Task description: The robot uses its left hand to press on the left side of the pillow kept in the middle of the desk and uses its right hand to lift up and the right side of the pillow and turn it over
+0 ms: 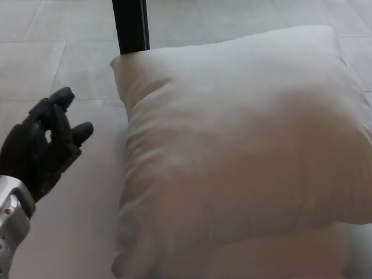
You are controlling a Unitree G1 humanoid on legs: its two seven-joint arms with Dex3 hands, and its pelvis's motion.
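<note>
Pillow (244, 151) L edge clear of open left hand (40, 148) beside it.

Soft, dim, even light, hazy low contrast, faint shadows, slight overall blur

The pillow (244, 157) is running off the picture at 3 o'clock, so its near right corner is not showing. The black post (131, 26) at 12 o'clock is being cut by the top edge. The left hand (40, 145) is losing its forearm at 8 o'clock.
</note>
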